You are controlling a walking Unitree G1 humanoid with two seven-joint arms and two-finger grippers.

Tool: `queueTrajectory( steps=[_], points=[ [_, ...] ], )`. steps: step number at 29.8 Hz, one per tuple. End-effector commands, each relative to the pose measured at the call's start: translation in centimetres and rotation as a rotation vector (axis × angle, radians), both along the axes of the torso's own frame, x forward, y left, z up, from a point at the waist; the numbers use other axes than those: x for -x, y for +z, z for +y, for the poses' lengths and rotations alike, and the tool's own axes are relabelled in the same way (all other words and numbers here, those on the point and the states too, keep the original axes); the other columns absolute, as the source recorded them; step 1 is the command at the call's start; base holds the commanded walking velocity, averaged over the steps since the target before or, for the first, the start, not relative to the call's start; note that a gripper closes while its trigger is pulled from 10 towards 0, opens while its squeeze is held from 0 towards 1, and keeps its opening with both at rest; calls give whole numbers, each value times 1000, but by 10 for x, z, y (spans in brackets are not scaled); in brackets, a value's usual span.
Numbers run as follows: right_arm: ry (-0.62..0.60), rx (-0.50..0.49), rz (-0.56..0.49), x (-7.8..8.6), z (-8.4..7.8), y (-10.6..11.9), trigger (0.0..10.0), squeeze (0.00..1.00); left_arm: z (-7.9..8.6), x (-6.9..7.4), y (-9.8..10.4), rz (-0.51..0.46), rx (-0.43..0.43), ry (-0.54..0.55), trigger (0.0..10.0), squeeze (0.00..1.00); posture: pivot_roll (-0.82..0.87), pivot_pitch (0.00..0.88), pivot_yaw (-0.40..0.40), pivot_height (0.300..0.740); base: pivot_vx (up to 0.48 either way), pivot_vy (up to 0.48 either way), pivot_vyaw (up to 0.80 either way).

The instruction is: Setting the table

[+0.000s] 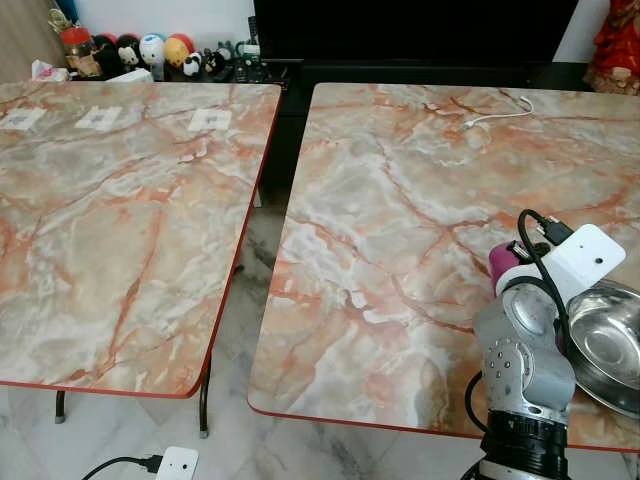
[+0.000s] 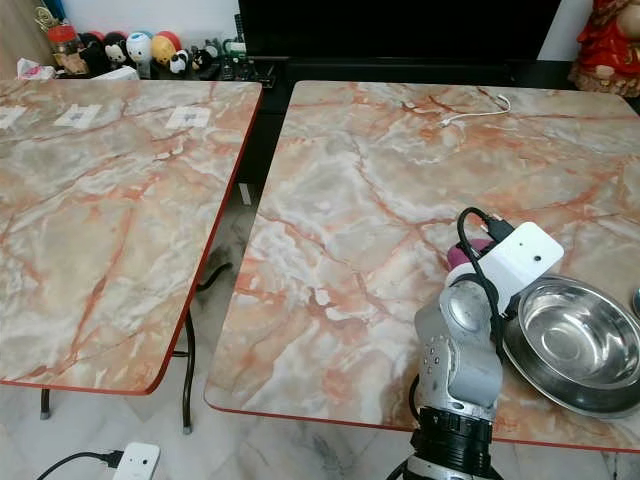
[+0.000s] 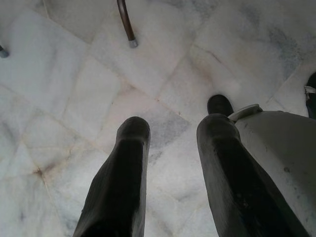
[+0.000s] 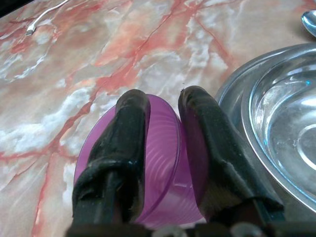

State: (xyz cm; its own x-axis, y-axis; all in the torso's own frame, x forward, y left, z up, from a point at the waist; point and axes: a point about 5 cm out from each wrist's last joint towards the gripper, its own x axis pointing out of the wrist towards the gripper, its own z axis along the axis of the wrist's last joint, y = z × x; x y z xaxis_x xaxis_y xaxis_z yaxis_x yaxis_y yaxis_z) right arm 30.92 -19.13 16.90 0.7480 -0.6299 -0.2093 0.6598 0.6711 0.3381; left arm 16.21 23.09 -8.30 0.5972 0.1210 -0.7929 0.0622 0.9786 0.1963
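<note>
Right gripper has its two black fingers clamped on the wall of a purple plastic cup, one finger inside the rim and one outside, so the cup is pinched by its side. It's down at the marble table, just beside a steel bowl sitting on a steel plate; I can't tell if the cup is touching the tabletop.

To do this bit well I'd say: lower it straight so the base lands flat, keep it off the plate's rim, then let go gently so it doesn't tip. There's a white cable at the far edge, well apart.

Left gripper just hangs over the floor tiles, fingers apart, holding nothing.
</note>
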Motion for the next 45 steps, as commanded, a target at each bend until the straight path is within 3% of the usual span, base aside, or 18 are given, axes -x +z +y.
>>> queueTrajectory(
  steps=[1, 12, 16, 27, 45],
  points=[
    [-14, -56, 17, 1, 1, -6, 10000, 0, 0, 9, -4, 31, 7, 7, 10000, 0, -101, 115, 31, 740, 0, 0, 0],
    [-47, -80, 32, 5, -6, -11, 10000, 0, 1, 8, -4, 32, 6, 5, 10000, 0, -104, 116, 33, 740, 0, 0, 0],
    [-47, -155, 45, 6, -5, -19, 10000, 0, 0, 7, -3, 30, 6, 1, 10000, 0, -103, 115, 33, 740, 0, 0, 0],
    [-6, -247, 11, 2, 4, -20, 10000, 0, -2, 5, -3, 25, 5, -4, 10000, 0, -102, 113, 34, 740, 0, 0, 0],
    [9, -216, -44, -1, 4, -10, 10000, 0, -3, 6, -4, 28, 7, -3, 10000, 0, -103, 111, 34, 740, 0, 0, 0]
  ],
)
